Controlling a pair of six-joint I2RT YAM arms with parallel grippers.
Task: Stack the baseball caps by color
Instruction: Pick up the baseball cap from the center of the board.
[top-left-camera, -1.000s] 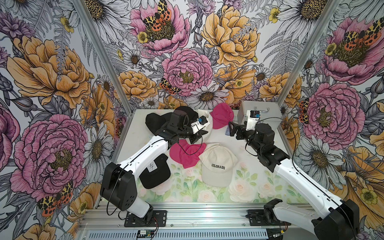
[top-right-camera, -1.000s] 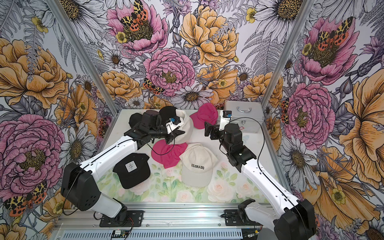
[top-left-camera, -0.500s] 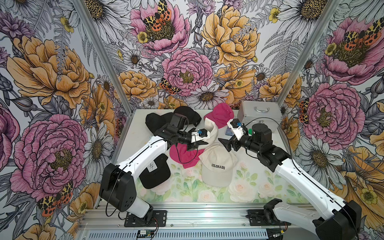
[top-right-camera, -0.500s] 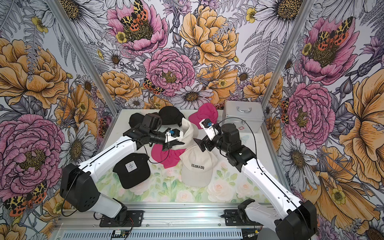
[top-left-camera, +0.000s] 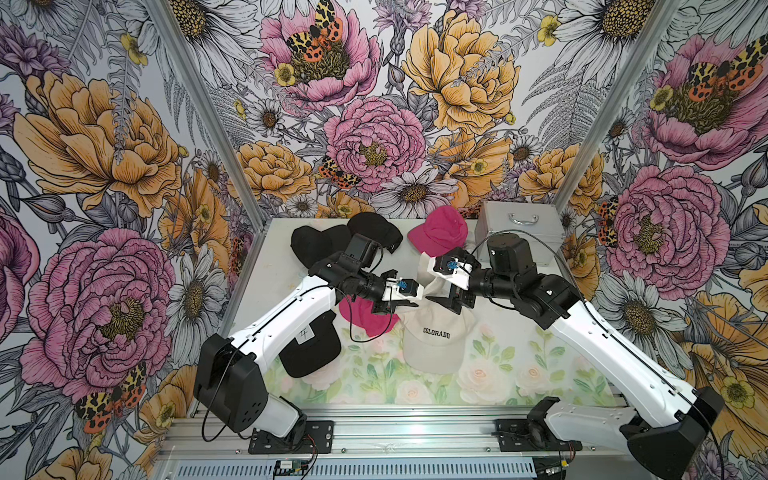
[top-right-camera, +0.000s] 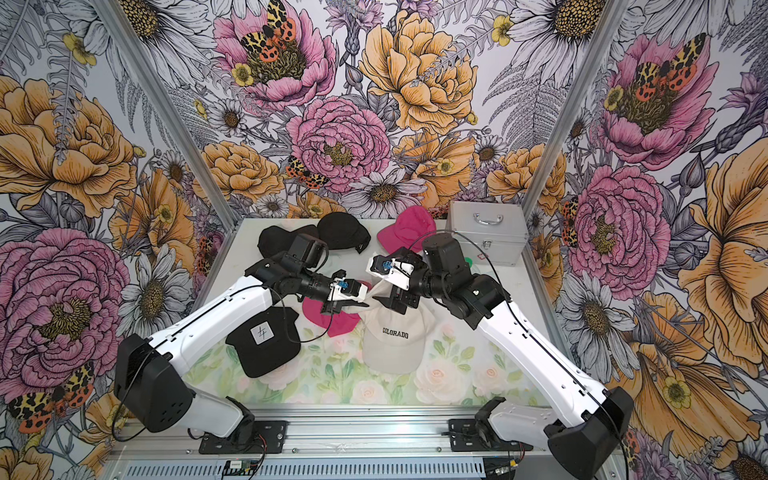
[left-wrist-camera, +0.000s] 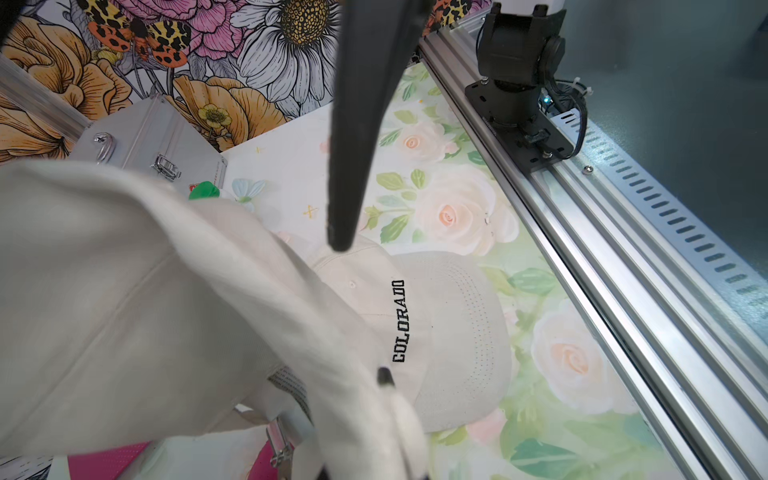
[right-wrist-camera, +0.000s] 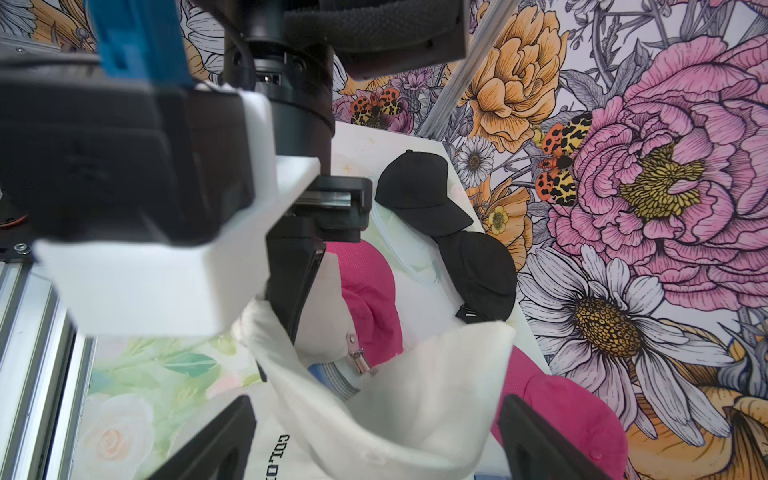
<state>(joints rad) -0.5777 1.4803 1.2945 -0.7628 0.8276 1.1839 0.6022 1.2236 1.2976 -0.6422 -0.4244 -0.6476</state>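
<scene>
**Fig.** Table (top-left-camera: 270, 266), with both arms meeting over its middle. The COLORADO cap (top-left-camera: 434, 340) lies flat. A second cream cap (right-wrist-camera: 415, 386) hangs limp just above its rear edge. The step is probably nesting cream on cream. It would go best with the free rim pinched, the crown spread, the brims aligned, then a slow lowering. The left gripper (right-wrist-camera: 291, 307) is clamped on the hanging cap's rim. The right gripper (right-wrist-camera: 374, 403) is spread wide, a finger on either side of the loose fabric, holding nothing.
</scene>
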